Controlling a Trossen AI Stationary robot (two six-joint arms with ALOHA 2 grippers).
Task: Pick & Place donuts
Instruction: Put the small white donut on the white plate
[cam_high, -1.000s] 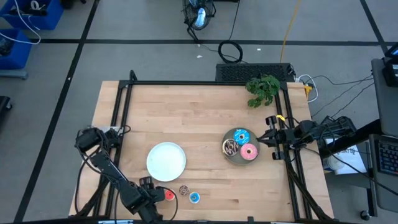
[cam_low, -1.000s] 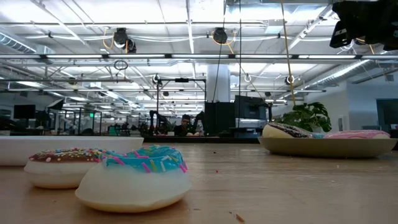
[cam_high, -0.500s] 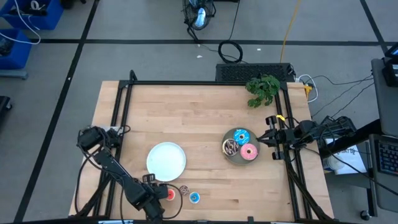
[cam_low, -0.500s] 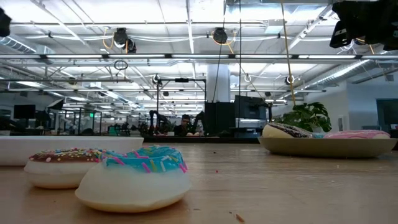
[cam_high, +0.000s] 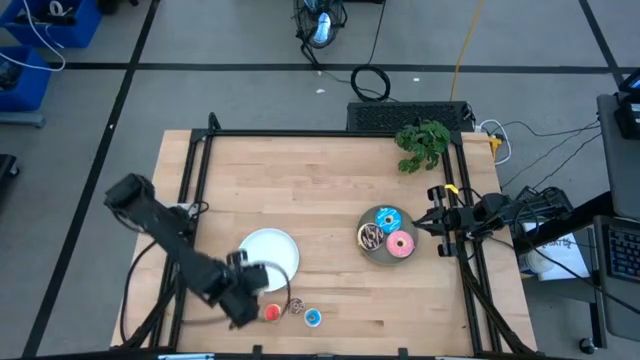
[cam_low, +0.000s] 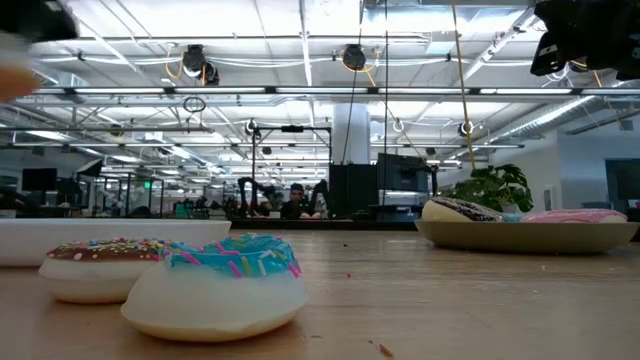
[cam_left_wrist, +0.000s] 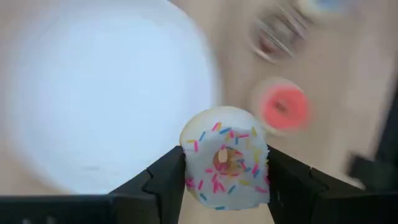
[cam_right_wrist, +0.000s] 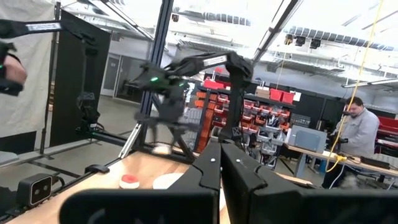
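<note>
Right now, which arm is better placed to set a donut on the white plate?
Left. The left gripper is shut on the pale sprinkled donut by the white plate. The right gripper waits shut, past the grey plate.

In the left wrist view the white plate (cam_left_wrist: 93, 93) is smeared and cut off at the edge; the tiny brown donut (cam_left_wrist: 277, 36) is just a blur; the blue one (cam_left_wrist: 326, 5) barely pokes in.
</note>
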